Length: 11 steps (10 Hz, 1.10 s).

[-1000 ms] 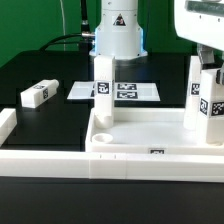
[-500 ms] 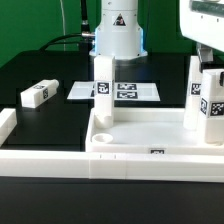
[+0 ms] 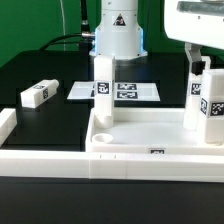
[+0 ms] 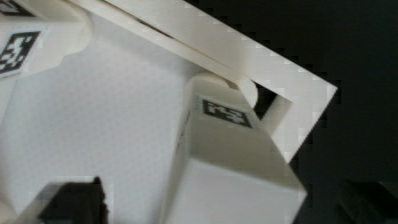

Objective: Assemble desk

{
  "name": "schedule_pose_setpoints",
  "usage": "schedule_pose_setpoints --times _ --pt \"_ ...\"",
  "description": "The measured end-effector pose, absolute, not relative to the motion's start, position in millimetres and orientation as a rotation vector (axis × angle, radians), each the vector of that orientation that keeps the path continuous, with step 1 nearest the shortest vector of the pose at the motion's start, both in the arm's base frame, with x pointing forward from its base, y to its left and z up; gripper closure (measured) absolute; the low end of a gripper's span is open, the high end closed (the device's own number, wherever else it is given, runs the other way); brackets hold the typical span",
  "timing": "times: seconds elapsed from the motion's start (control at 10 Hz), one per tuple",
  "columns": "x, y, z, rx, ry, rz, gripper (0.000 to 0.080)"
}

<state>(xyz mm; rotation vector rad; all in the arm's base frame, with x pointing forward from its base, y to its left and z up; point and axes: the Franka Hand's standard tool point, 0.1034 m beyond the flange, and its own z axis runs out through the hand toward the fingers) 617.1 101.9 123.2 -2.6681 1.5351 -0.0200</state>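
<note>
**Desk top at the front, three legs upright, gripper over the right-hand pair**

- Desk top (image 3: 145, 126) lies flat on the black table (image 3: 60, 118), at the front and toward the exterior view's right, rim up.
- Left leg (image 3: 103, 85) stands upright in the tray's far corner on the exterior view's left, tag facing the camera.
- Two more legs are upright on the exterior view's right: the far leg (image 3: 190, 90) and the near leg (image 3: 212, 108), just beside each other, both tagged.
- Loose leg (image 3: 35, 95) lies on its side on the table, well apart from the tray on the exterior view's left.
- Gripper (image 3: 204, 64) hangs just above the right-hand pair. Can't tell from the exterior view whether it touches either.
- Wrist view: an upright leg (image 4: 231, 155) with its tag (image 4: 222, 108) rises from the tray floor (image 4: 107, 120). One dark finger (image 4: 75, 200) stands clear of that leg with white floor between them, so the jaws read as spread wide and holding nothing. Other finger not seen.
- Marker board (image 3: 130, 91) lies flat behind the tray, in front of the robot base (image 3: 118, 30).
- Border rail (image 3: 45, 160) runs along the front.
</note>
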Motion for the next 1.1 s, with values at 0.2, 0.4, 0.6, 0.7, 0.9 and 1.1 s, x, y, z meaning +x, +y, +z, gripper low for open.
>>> schedule_pose_setpoints --times 0.2,0.4,0.6,0.7,0.9,1.1 --pt "615.2 102.0 122.6 -2.813 1.293 -0.017 0.015" --pt "615.0 102.7 120.9 -2.934 1.001 -0.027 0.015" --pt "615.0 103.3 120.3 -3.003 0.797 -0.035 0.015" --pt "615.3 104.0 119.7 -3.043 0.648 -0.043 0.015" --pt "614.8 104.2 118.4 -3.093 0.415 -0.045 0.015" --pt "615.3 103.1 116.4 -3.123 0.207 -0.06 0.015"
